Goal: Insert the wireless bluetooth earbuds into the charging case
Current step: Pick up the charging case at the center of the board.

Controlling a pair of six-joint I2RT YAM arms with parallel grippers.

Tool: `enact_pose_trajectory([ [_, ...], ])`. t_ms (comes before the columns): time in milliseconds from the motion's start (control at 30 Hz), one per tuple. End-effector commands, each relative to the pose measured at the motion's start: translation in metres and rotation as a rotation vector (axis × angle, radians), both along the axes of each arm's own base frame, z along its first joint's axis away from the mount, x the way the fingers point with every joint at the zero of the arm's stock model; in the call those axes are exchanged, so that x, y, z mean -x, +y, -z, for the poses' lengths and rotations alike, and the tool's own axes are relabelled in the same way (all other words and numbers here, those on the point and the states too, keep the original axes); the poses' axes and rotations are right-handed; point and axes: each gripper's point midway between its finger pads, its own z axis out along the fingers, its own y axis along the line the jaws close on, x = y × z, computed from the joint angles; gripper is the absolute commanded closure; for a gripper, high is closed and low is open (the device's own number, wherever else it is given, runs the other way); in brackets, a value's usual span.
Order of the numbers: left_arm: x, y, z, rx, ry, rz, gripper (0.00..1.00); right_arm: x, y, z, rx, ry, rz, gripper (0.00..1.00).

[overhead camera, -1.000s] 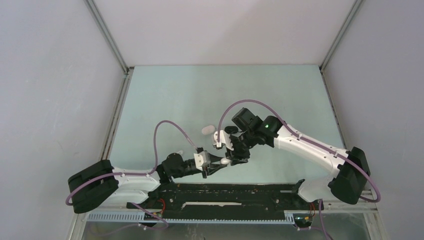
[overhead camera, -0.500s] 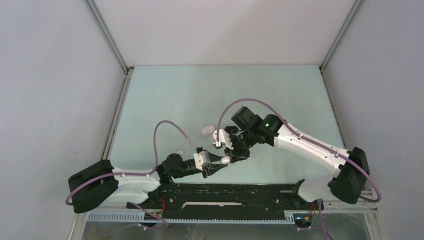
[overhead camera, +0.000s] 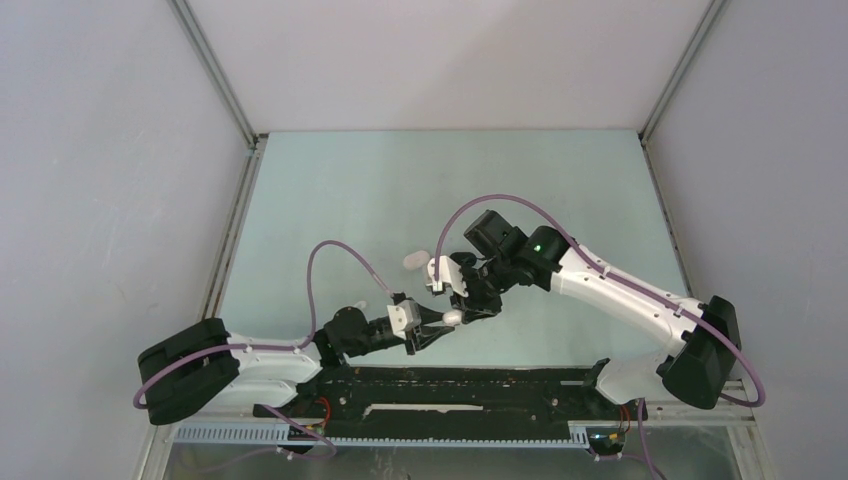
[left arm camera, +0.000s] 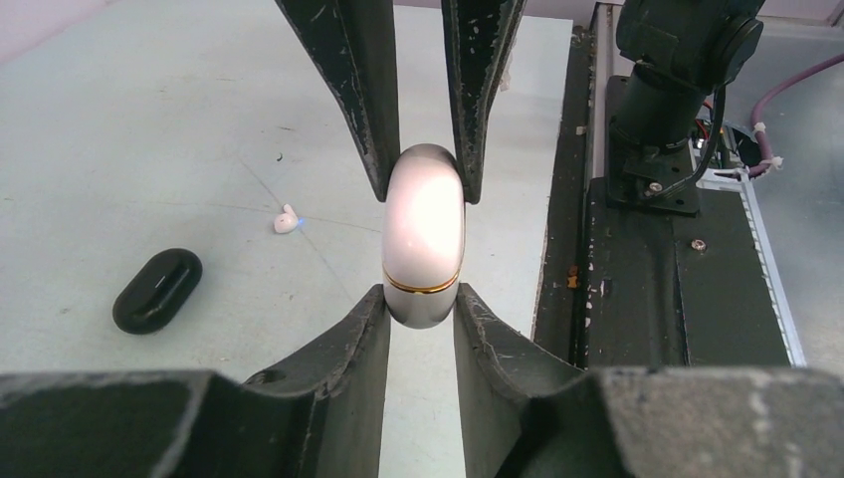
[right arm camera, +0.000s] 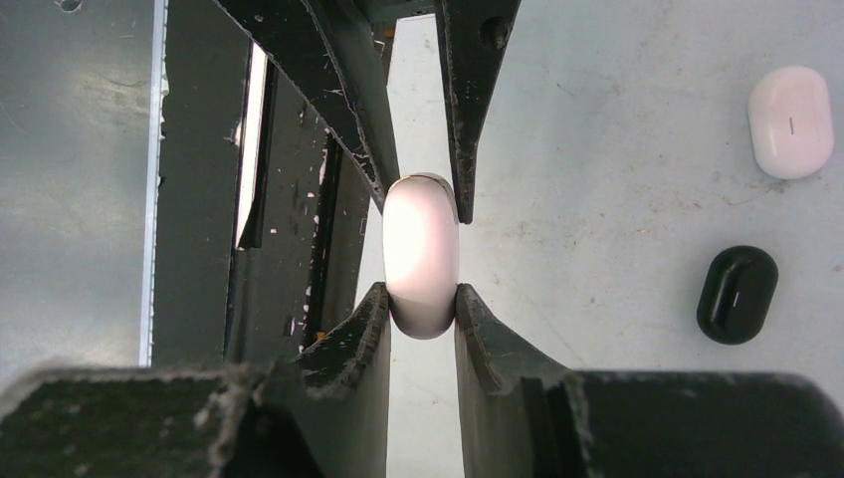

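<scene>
A glossy white pill-shaped charging case (left arm camera: 423, 234) with a gold seam band is held in the air between both grippers, lid shut. My left gripper (left arm camera: 422, 299) is shut on its near end. My right gripper (right arm camera: 422, 297) is shut on the other end of the case (right arm camera: 421, 249). In the top view the two grippers meet at the case (overhead camera: 452, 318), near the table's front middle. One tiny white earbud (left arm camera: 287, 220) lies on the table to the left. No other earbuds show.
A black case (left arm camera: 157, 290) lies near the earbud and also shows in the right wrist view (right arm camera: 738, 294). A second white case (right arm camera: 791, 121) lies beyond it, seen from above (overhead camera: 416, 259). The black base rail (overhead camera: 450, 385) runs along the near edge.
The right wrist has shifted very slightly to the back and right. Both grippers keep their hold on the white case.
</scene>
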Motion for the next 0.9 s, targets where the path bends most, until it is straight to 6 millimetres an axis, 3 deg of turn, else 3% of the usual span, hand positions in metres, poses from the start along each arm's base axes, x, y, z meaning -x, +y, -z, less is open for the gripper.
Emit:
enact_pose_trajectory([
  [0, -0.0038, -0.0016, -0.017, 0.059, -0.025, -0.017, 0.65, 0.0007, 0.0074, -0.02, -0.055, -0.015, -0.004, 0.86],
  [300, -0.0013, -0.0031, -0.0177, 0.063, -0.024, -0.001, 0.66, -0.0024, 0.0124, -0.0146, -0.048, 0.007, 0.02, 0.84],
  [467, -0.0012, -0.0028, -0.0182, 0.065, -0.024, -0.001, 0.61, -0.003, 0.0144, -0.0134, -0.048, 0.016, 0.026, 0.84],
  [700, -0.0009, -0.0028, -0.0179, 0.064, -0.024, 0.0, 0.66, -0.0033, 0.0153, -0.0131, -0.048, 0.018, 0.031, 0.84],
  [867, -0.0029, -0.0029, -0.0159, 0.059, -0.018, -0.01, 0.62, -0.0034, 0.0147, -0.0177, -0.054, 0.015, 0.033, 0.84],
])
